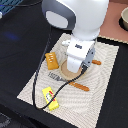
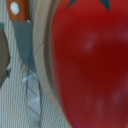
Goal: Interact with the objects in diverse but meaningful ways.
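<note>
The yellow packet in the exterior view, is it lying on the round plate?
No, the yellow packet lies on the placemat near its front corner, apart from the round plate.

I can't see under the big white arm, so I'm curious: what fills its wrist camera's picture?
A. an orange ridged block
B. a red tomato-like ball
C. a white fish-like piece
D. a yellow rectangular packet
B: the red tomato-like ball with a dark green stalk fills most of the wrist view, beside a wooden-handled knife.
</note>
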